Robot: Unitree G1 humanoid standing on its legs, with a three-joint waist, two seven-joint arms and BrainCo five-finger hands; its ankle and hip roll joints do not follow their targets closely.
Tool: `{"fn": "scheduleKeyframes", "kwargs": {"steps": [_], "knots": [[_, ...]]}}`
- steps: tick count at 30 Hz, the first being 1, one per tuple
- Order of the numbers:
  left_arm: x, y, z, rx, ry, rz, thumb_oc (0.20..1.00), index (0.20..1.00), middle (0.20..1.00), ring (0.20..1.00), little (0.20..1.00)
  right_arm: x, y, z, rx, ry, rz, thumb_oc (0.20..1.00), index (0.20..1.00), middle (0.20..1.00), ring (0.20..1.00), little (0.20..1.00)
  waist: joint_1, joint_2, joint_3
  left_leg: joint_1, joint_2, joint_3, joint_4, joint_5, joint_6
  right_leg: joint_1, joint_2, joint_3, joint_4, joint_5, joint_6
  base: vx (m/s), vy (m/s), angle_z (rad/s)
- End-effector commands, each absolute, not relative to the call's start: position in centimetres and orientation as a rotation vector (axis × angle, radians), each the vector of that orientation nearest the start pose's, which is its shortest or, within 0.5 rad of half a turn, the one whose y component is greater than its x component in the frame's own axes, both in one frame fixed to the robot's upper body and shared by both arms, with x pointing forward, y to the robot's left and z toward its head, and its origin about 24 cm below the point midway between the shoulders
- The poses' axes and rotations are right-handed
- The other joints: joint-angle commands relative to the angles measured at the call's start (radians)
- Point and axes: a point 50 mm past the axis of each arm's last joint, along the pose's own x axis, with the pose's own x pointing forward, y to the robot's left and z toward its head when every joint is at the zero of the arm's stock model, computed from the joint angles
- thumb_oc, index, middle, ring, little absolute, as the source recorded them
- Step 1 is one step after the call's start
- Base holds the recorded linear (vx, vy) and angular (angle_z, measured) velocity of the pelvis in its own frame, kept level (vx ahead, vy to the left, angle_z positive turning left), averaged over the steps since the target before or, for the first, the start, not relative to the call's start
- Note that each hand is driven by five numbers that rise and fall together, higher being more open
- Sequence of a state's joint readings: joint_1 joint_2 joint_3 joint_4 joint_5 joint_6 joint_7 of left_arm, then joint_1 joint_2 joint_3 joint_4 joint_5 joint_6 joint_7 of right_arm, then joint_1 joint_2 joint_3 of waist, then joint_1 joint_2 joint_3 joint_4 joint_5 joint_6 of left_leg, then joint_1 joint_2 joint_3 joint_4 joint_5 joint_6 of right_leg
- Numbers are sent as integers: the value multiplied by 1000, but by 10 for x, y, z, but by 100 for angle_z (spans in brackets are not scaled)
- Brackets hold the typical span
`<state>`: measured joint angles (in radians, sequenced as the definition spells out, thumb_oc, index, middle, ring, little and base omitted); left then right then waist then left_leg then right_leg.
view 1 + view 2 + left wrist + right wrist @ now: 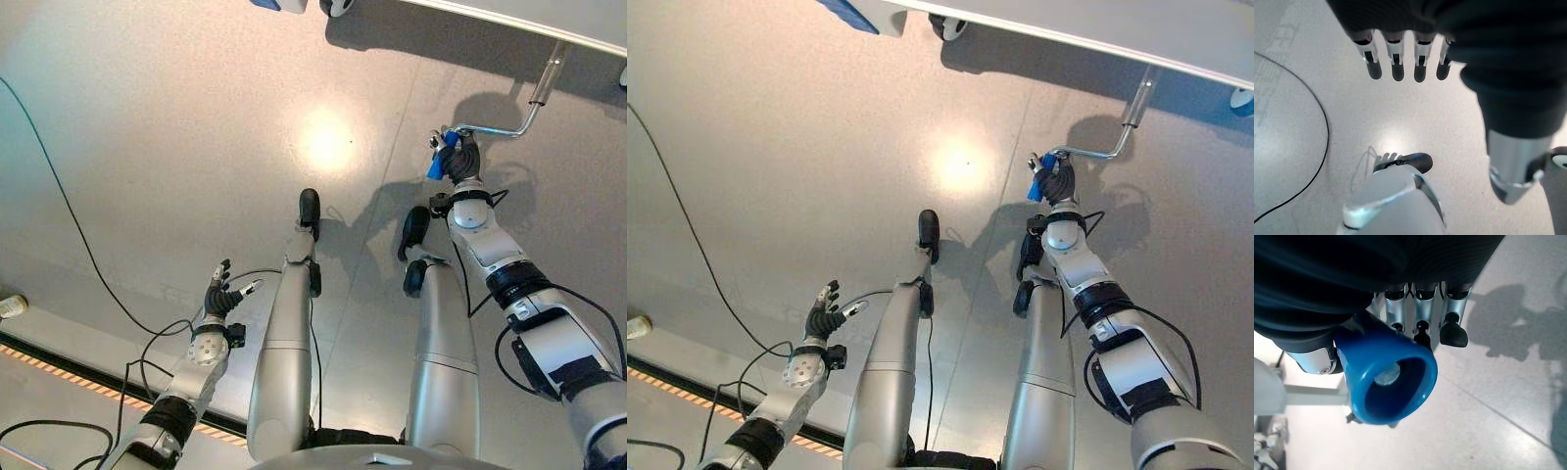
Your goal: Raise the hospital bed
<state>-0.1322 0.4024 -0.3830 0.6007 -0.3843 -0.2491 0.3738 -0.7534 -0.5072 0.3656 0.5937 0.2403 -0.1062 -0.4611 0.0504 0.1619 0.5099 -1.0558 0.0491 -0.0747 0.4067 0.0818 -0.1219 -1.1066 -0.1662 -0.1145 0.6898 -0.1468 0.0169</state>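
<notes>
The right hand [458, 157] is curled around the blue grip [1386, 377] at the end of the bed's crank [509, 129], fingers wrapped over it and thumb closing from the other side. The crank is a bent metal rod that runs from the grip out sideways, then up to a shaft under the bed [1087, 22] frame at the top right of the head views.

The rod looks stiff and will not flex; the load should be a steady turning resistance rather than weight to lift. The grip is smooth plastic, flared at its open end, and probably spins on the rod, so a loose full wrap around its middle suits it better than a pinch.

The left hand [221, 294] hangs low over the floor [147, 117], well apart, fingers relaxed and empty.
</notes>
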Motion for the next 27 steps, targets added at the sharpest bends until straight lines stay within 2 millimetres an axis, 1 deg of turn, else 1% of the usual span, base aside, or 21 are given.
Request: {"fn": "scheduleKeyframes", "kwargs": {"steps": [1,2,4,9,11,13,15,16,25,27], "knots": [[234,226,-50,234,339,249,1000,1000,1000,1000,1000,359,-142,220,-203,-650,-74,200,200,200,200,200,0,-34,10,45,-52,64,7,-36,47,64,-14,70,-136,127,123,-15,17,-11],[234,226,-50,234,339,249,1000,1000,1000,1000,1000,359,-142,220,-203,-650,-74,200,200,200,200,200,0,-34,10,45,-52,64,7,-36,47,64,-14,70,-136,127,123,-13,-7,-10],[230,228,-55,232,363,255,1000,1000,1000,1000,1000,347,-158,215,-138,-676,-101,200,200,200,200,200,-18,-38,10,84,-46,74,-15,-31,45,96,-6,79,-167,140,127,-28,11,-9],[224,229,-58,219,380,256,1000,1000,1000,1000,1000,333,-175,207,-65,-685,-132,200,200,200,200,200,-37,-49,10,124,-39,85,-26,-32,44,133,2,93,-192,146,127,-16,-16,-10],[223,230,-58,219,378,254,1000,1000,1000,1000,1000,328,-182,208,-59,-699,-150,200,200,200,200,200,-41,-52,10,136,-38,87,-33,-30,42,145,4,95,-203,147,128,-13,-29,-6],[222,229,-59,212,379,255,1000,1000,1000,1000,1000,327,-188,204,-52,-691,-173,200,200,200,200,200,-45,-52,10,148,-35,89,-40,-29,40,153,4,94,-208,150,128,0,0,0],[221,230,-59,210,377,257,1000,1000,1000,1000,1000,326,-191,206,-63,-696,-184,200,200,200,200,200,-47,-54,10,157,-35,91,-48,-27,41,161,6,95,-214,152,129,-2,-6,-2],[221,231,-59,206,379,266,1000,1000,1000,1000,1000,324,-196,205,-57,-700,-205,200,200,200,200,200,-52,-58,10,165,-33,93,-56,-25,41,165,10,98,-221,155,128,-10,-39,-2],[216,232,-64,199,402,282,1000,1000,1000,1000,1000,312,-223,195,32,-700,-343,200,200,200,200,200,-68,-63,10,193,-23,94,-68,-23,34,189,18,100,-233,150,125,2,-35,-2],[216,232,-64,198,401,285,1000,1000,1000,1000,1000,311,-225,195,47,-701,-358,200,200,200,200,200,-68,-64,10,196,-22,94,-67,-23,33,194,17,99,-235,150,125,0,0,0]]}}
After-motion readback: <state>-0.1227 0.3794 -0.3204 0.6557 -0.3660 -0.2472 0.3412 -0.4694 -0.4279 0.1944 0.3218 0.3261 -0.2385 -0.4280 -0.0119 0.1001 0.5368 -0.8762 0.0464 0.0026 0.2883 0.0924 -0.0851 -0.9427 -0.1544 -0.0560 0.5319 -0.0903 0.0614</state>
